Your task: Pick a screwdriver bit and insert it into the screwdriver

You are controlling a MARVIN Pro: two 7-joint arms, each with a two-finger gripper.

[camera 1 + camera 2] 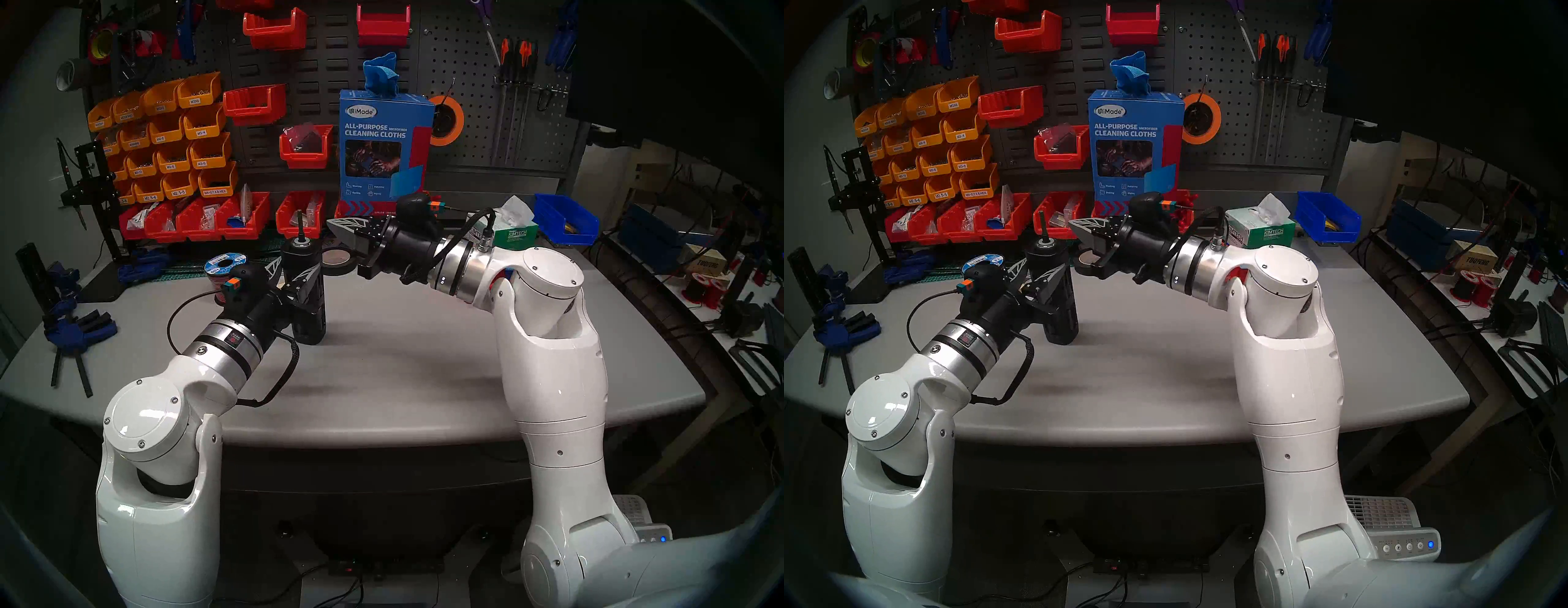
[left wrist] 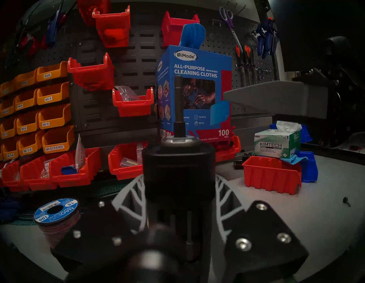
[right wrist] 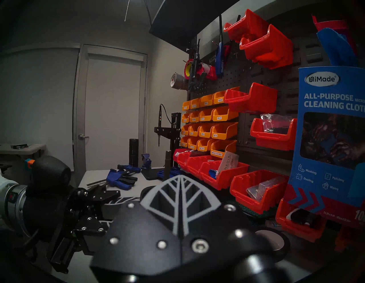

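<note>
Screwdriver bit [image 1: 300, 223] stands upright in the top socket of the screwdriver [image 1: 306, 293], which the left gripper [image 1: 294, 278] clamps upright. Right gripper [image 1: 339, 227] just beside the bit, apart, fingers pressed together, empty. Grey table [image 1: 424, 361]; pegboard [image 1: 466, 85] with bins behind.

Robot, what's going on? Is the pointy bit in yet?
Left gripper clamped on screwdriver. Bit standing in its top socket. Right gripper closed, empty, beside it. Nothing blocking.

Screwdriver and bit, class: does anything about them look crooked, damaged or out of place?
Nothing stands out. The bit stands straight in the socket atop the upright screwdriver, which the left end effector grips. The right end effector is clear of the bit.
</note>
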